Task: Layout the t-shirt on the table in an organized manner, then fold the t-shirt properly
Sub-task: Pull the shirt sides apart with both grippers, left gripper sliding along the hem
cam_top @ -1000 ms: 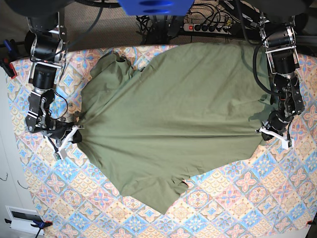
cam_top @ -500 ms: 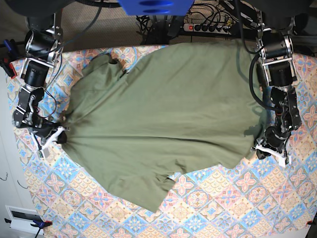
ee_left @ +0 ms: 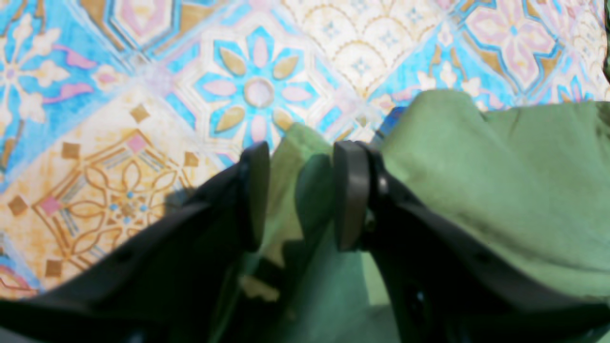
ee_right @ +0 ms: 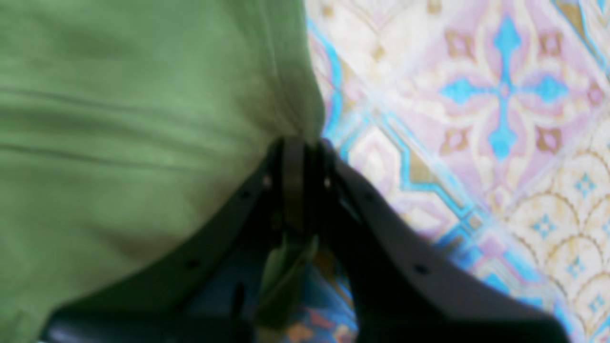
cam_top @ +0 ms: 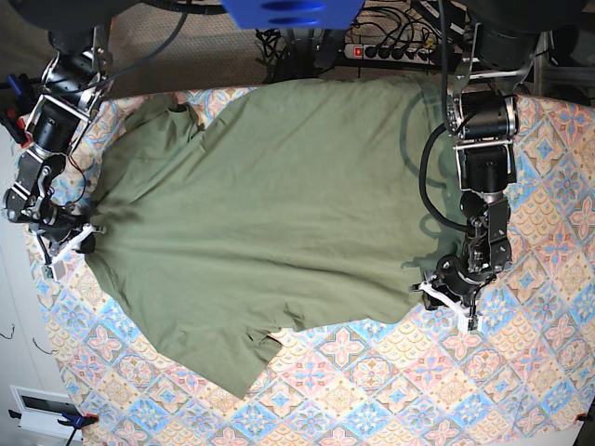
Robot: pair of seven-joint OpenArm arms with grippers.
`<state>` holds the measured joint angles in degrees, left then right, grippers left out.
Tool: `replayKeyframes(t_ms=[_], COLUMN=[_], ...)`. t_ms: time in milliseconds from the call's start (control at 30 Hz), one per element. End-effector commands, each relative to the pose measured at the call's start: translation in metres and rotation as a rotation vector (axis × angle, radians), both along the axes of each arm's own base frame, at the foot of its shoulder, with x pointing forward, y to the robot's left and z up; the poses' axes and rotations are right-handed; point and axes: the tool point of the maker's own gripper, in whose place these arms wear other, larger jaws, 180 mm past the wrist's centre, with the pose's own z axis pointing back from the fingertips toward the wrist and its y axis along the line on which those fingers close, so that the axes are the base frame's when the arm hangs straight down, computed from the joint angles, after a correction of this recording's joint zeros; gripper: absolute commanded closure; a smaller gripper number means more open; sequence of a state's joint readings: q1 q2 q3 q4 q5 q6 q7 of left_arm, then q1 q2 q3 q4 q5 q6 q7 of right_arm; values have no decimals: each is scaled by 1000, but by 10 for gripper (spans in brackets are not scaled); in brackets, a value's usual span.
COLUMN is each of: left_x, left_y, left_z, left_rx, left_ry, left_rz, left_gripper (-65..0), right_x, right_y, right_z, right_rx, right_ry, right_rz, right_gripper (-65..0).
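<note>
1. The t-shirt [cam_top: 270, 214] lies spread across most of the surface [cam_top: 390, 390], olive-green, mostly opened out but skewed — its body runs on a slant against the tile pattern, and one edge reaches up to the far rim near the power strip [cam_top: 390, 51].

2. Done so far, as I judge it: the layout step is well under way. The cloth is a single broad sheet with only soft wrinkles, not a heap.

3. Not yet tidy: the near edge is ragged, with a small notch and a loose flap hanging toward the near side, and the corner at the base view's upper left is bunched and rumpled.

4. The right pincer [ee_right: 298, 186] is clamped on the t-shirt's edge — the wrist view shows its jaws closed tight with a sliver of green fabric pinched between them. In the base view it sits at the shirt's left margin.

5. The left pincer [ee_left: 298, 195] stands parted to a middling gap, green fabric lying loose between the two pads and touching neither firmly; it looks like a let-go, not a grip. It sits at the shirt's edge on the base view's right.

6. Left to do, in my estimate: square the shirt to the surface, flatten the bunched corner and the ragged hem, then all the folding — no fold shows yet.
</note>
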<state>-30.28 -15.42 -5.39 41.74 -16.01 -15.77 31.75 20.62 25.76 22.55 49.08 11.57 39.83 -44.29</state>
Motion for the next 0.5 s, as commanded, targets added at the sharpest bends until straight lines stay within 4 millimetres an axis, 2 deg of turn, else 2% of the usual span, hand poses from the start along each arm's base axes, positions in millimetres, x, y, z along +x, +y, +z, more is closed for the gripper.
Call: replayKeyframes(t_ms=[0,200,300,400,467], left_x=[15,9,7,-4,-5], left_y=[16,50,50,50,38], left_z=[25,29,27,12,5], left_rx=[16,68,73,104,148], left_ry=[-70,-63,-55,-19,2], left_rz=[20,49,46,31,-20], left_gripper=[-222,-222,-222,-222,-222], right_x=[10,10,10,10,10], right_y=[-12,-11,-10,-10,-10], right_z=[20,19,18,18,18], right_rx=[-20,-20,-19,-19,-16], right_ry=[-54,-51,-51,-51,-51], right_rz=[-9,-8,-7,-7,-8], right_gripper=[-30,-30,-30,-30,-30])
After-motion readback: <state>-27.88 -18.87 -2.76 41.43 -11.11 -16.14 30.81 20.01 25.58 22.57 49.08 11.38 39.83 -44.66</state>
